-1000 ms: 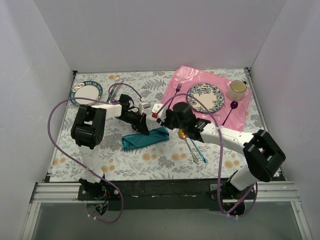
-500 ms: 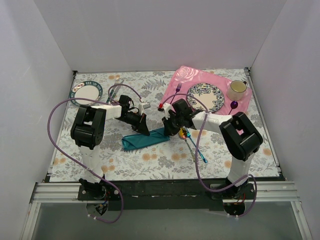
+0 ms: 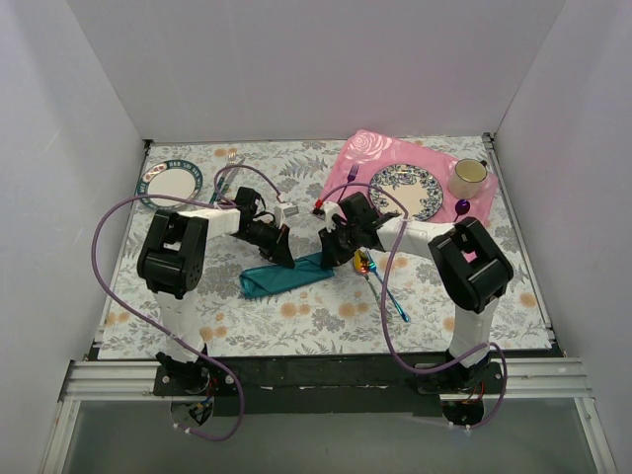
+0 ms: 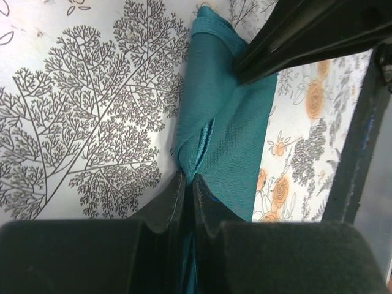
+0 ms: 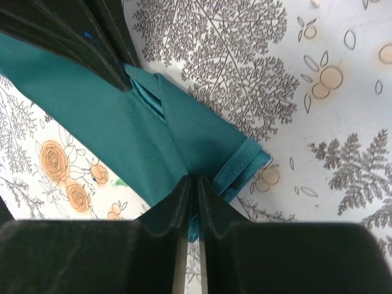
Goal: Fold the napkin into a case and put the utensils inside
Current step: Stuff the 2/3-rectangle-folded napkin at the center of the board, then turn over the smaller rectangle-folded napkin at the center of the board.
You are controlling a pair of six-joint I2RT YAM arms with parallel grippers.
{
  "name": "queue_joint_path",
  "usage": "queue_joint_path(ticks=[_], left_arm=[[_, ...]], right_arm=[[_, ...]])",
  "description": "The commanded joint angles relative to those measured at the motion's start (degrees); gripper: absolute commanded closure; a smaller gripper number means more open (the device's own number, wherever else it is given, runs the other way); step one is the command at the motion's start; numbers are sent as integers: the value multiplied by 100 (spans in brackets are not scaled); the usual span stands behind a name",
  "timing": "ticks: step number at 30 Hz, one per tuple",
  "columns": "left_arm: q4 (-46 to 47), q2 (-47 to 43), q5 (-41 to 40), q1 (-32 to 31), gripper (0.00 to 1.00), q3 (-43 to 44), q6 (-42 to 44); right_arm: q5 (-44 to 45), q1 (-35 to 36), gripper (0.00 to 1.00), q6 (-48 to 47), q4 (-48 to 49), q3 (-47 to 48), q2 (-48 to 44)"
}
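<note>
Overhead, the folded napkin [image 3: 286, 277] lies on the table [image 3: 197, 316] just off the near-left corner of the pink placemat [image 3: 360, 158]. Its long axis runs from that corner away to the near left, and the utensils [image 3: 380, 281] lie beside its placemat end. From the left wrist, the left tool [image 4: 188, 184] is pressed together on a raised crease. From the right wrist, the right tool [image 5: 191, 184] pinches the cloth near its hemmed end. Opposed pulls could, arguably, tug the folds open or slip a layer free.
</note>
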Motion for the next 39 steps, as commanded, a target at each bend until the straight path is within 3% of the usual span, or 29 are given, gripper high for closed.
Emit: queue_joint_path(ticks=[1,7,13,20,29,39], left_arm=[[90,-743,-595,-20,100,-236,173],[346,-1474,-937,-29,100,-535,261],[512,-2203,-1385,-47,100,-711,437],[1382,-3091,-2720,-433,100,-1369,507],[3147,-3707,-4372,-1347,100,-2987,464],[3860,-4269,-5208,-2076,100,-3637,375]], right_arm=[[-170,-67,75,-177,-496,230,-534],[-171,-225,53,-467,-724,266,-1220],[5,-453,39,-626,-786,283,-1660],[198,-577,34,-837,-787,353,-1800],[181,-585,33,-872,-795,406,-1739],[155,-585,32,-890,-839,459,-1704]])
